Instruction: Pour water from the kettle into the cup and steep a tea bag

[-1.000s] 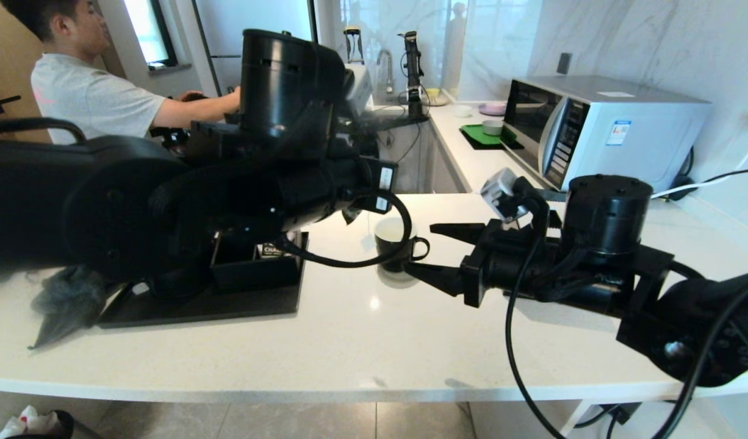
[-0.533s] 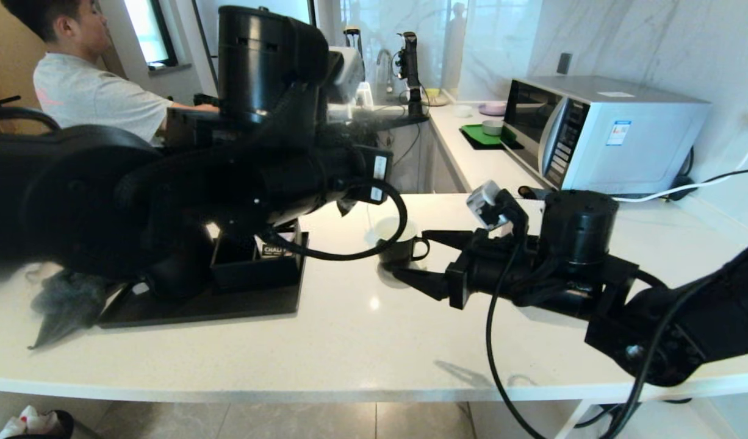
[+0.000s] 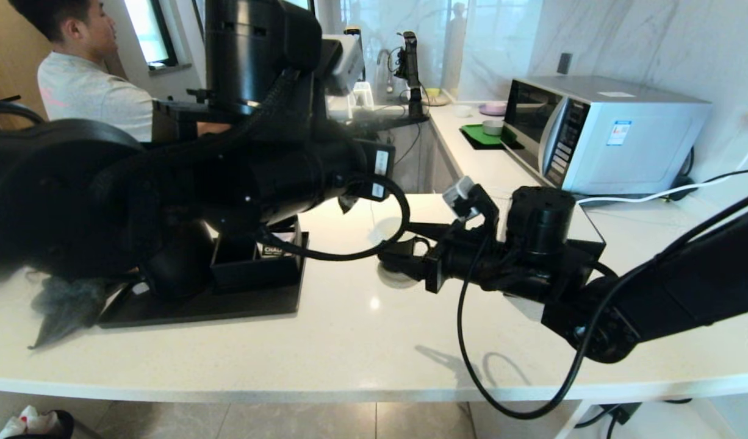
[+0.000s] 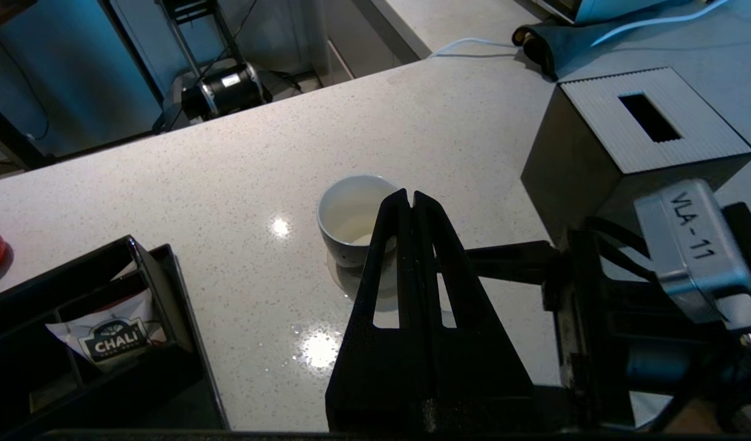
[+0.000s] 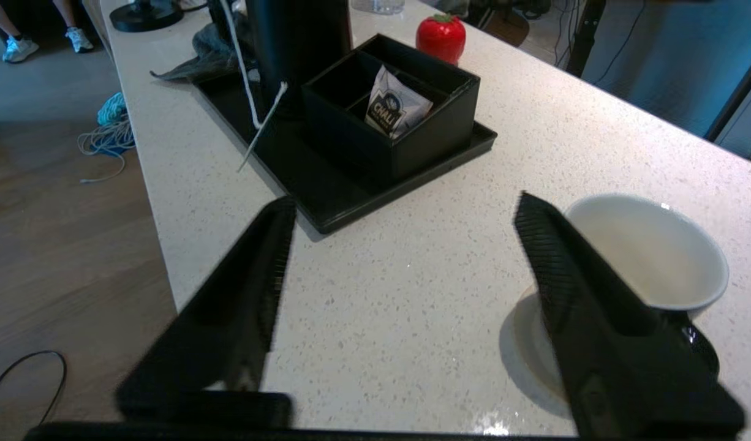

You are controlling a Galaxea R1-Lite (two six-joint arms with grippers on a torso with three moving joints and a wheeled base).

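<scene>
Reaching in low over the counter (image 3: 349, 341) with the right gripper (image 3: 404, 247), claw spread wide. Nothing held between the fingers (image 5: 559, 257). One finger close against the near side of the cup (image 5: 651, 251), covering part of its handle; the other well off toward the tray (image 5: 326, 205), over bare counter.

Standing upright on the counter: the cup (image 3: 387, 230), white inside showing, between the tissue box (image 4: 626, 141) and the tray (open stone on either side).

Hovering above the cup's rim with the left gripper (image 4: 410, 197), fingers pressed flat together, tips pointing nearly level. Cannot tell from the wrist view whether anything is pinched there. In the head view, hidden behind the raised left arm (image 3: 166, 195).

Hanging in front of the kettle (image 5: 296, 37) in the right wrist view: a thin white string (image 5: 251, 104). No telling where the pouch of the tea bag is.

On the tray: the kettle, upright, just beside a black organizer (image 5: 412, 144) with a CHALI sachet (image 5: 395, 107) leaning in one compartment. Behind the organizer, a small red object (image 5: 441, 37). At the tray's far end, a grey cloth (image 3: 63, 305).

Further back: a microwave (image 3: 593, 128) on the side counter, a seated person (image 3: 81, 91) to the left.
</scene>
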